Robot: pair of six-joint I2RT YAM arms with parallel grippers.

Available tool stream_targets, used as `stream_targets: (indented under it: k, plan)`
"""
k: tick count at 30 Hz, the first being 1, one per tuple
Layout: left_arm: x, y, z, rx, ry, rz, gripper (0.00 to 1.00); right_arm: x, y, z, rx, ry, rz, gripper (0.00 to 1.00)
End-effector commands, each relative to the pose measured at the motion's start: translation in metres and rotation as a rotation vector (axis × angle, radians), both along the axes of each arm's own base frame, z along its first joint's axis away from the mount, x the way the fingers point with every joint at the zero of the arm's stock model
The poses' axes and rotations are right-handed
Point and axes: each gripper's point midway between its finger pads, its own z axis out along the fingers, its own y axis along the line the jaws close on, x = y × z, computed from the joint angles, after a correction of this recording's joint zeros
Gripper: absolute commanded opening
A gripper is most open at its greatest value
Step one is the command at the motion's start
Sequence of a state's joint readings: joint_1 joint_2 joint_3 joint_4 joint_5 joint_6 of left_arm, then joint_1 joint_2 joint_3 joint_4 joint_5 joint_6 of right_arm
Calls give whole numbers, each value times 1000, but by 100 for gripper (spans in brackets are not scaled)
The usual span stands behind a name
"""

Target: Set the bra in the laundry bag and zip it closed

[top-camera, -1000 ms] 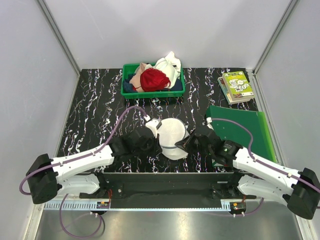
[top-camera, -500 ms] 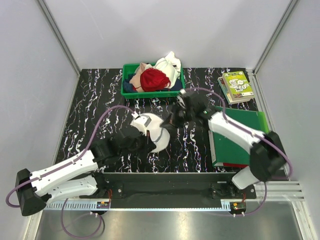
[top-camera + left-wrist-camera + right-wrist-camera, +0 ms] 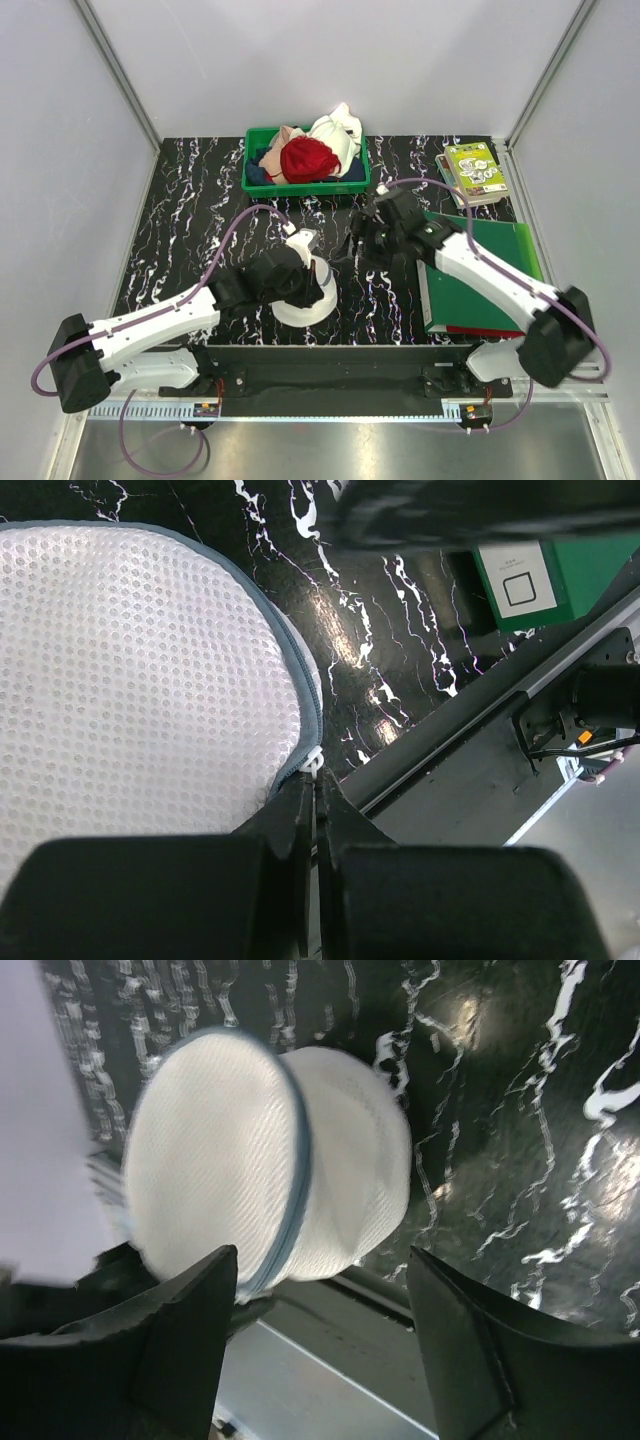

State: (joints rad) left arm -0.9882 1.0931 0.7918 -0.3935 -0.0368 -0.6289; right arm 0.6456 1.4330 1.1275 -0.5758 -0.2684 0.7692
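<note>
While the bag (image 3: 305, 303) is being held up above the table (image 3: 190, 220) near its front edge, its zip pull (image 3: 314, 763) is being pinched between the closed fingers of the left gripper (image 3: 315, 785), which is being held over the bag. The right gripper (image 3: 362, 240) is being held clear of the bag, above the table just beyond it, with jaws spread wide and nothing between them. The grey zip (image 3: 295, 1175) is being seen shut wherever the wrist views catch the rim.

Holds left arm stretched diagonally forward toward centre, left gripper (image 3: 314, 786) pinched fully together. Keeps right arm bent inward at elbow, right gripper (image 3: 320, 1260) spread wide, apparently tilted down-left; wrist view blurred.
</note>
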Motion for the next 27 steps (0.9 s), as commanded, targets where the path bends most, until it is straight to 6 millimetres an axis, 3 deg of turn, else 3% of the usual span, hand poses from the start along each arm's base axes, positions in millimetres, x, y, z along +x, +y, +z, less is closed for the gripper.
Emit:
stream_targets:
  k: [1, 2, 3, 5, 6, 11, 15, 17, 18, 20, 23, 24, 25, 27]
  plan:
    - [4, -16, 31, -99, -45, -27, 0, -14, 0, 35, 166, -35, -78, 75]
    - [3, -16, 31, -99, -44, -26, 0, -23, 0, 25, 190, 8, -89, 75]
    - [3, -16, 31, -102, -45, -27, 0, -20, 7, 38, 274, 6, -133, 71]
    - [2, -15, 31, -108, -45, -25, 0, -26, 12, 29, 313, 39, -166, 67]
    - [2, -16, 32, -112, -45, -24, 0, -22, 19, 35, 367, 48, -197, 64]
    - [-1, -18, 31, -124, -33, -40, 0, -32, 50, 22, 398, 94, -157, 62]
    - [-4, -20, 30, -128, -26, -54, 0, -31, 63, 14, 407, 105, -157, 58]
    - [-4, -19, 30, -126, -26, -59, 0, -25, 58, 10, 394, 84, -194, 37]
    - [-5, -16, 27, -112, -23, -53, 0, -21, 55, 9, 388, 73, -206, 31]
    - [3, -3, 28, -79, -41, 21, 0, -19, 47, 3, 374, 64, -198, 17]
    - [13, 33, 10, 38, -18, 174, 0, -15, 37, 0, 373, 57, -135, 0]
    - [11, 46, 1, 83, 12, 199, 0, -8, 31, 1, 380, 52, -129, 0]
    - [14, 60, -12, 113, 41, 242, 0, -13, 31, 4, 401, 73, -72, 0]
    - [17, 81, -20, 127, 63, 306, 0, -11, 25, 4, 417, 78, -12, 0]
